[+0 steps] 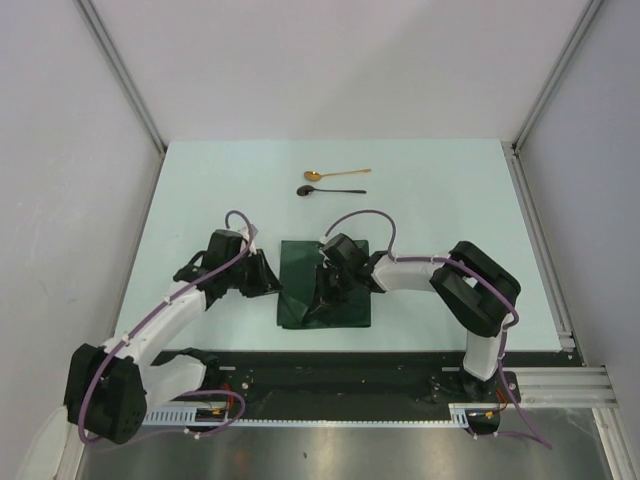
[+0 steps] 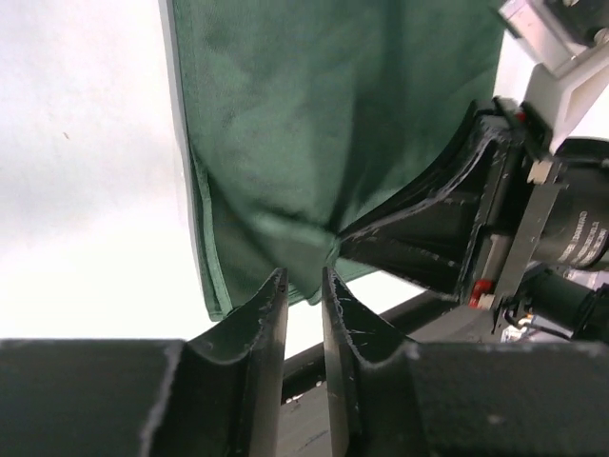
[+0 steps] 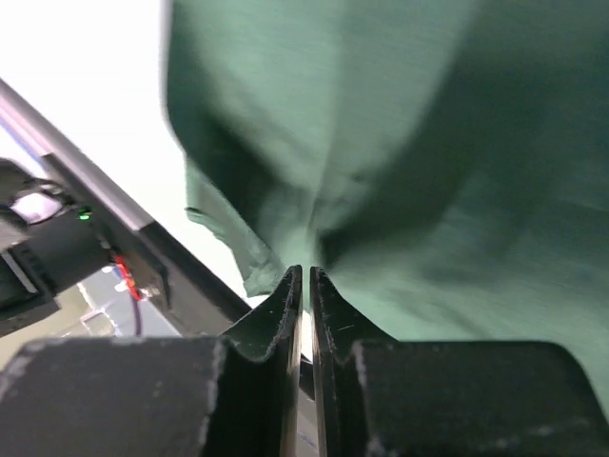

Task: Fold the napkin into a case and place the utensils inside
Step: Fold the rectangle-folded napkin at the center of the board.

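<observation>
The dark green napkin (image 1: 298, 265) lies folded into a rough square at the table's middle, its near part lifted and puckered. My right gripper (image 1: 325, 300) is over its near middle and is shut on a pinch of the cloth (image 3: 457, 143) at its tips (image 3: 304, 271). My left gripper (image 1: 274, 283) is at the napkin's left edge. Its jaws (image 2: 304, 276) stand a narrow gap apart with the lifted cloth edge (image 2: 314, 124) at the tips. The gold spoon (image 1: 335, 175) and the black spoon (image 1: 330, 190) lie side by side beyond the napkin.
The pale table (image 1: 450, 210) is walled at the back and both sides. A black strip (image 1: 340, 372) runs along its near edge by the arm bases. A metal rail (image 1: 540, 235) runs down the right side. The right gripper's body (image 2: 447, 238) shows in the left wrist view.
</observation>
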